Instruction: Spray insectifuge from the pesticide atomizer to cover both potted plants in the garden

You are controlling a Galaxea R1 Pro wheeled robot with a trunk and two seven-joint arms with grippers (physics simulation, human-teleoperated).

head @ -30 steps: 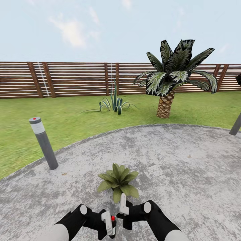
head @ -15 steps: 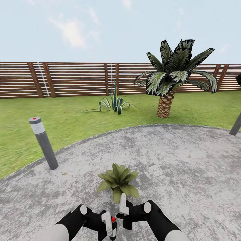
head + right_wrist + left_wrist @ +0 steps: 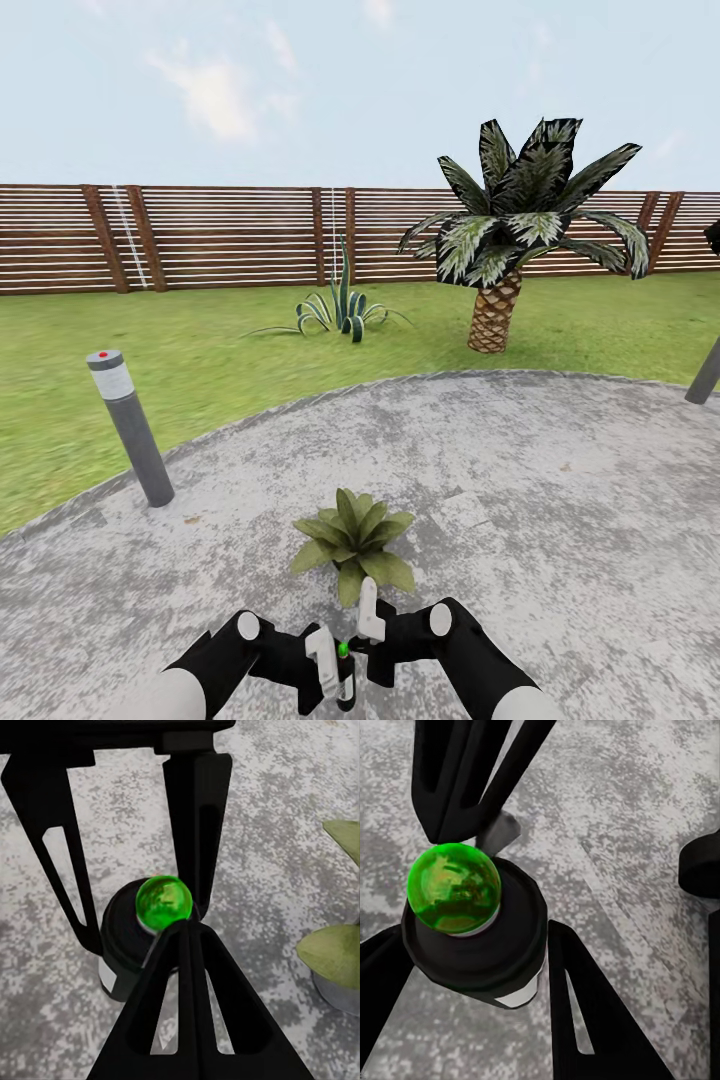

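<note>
Change noted: the spot on the head of the pesticide atomizer (image 3: 343,667) reads green, where half a second ago it read red. Judgement: the sprayer is likely now triggered, so spraying of the near plant may be under way.

Left gripper (image 3: 331,668): fingers closed around the atomizer body, holding it upright. Right gripper (image 3: 366,625): fingers brought together, tips pressed at the green spot (image 3: 163,902).

Location: atomizer held low before the robot, just beside one potted plant (image 3: 352,540) on the paved patio (image 3: 560,520). Its grey pot (image 3: 341,994) holds the leaf rosette. No spray visible on the leaves
</note>
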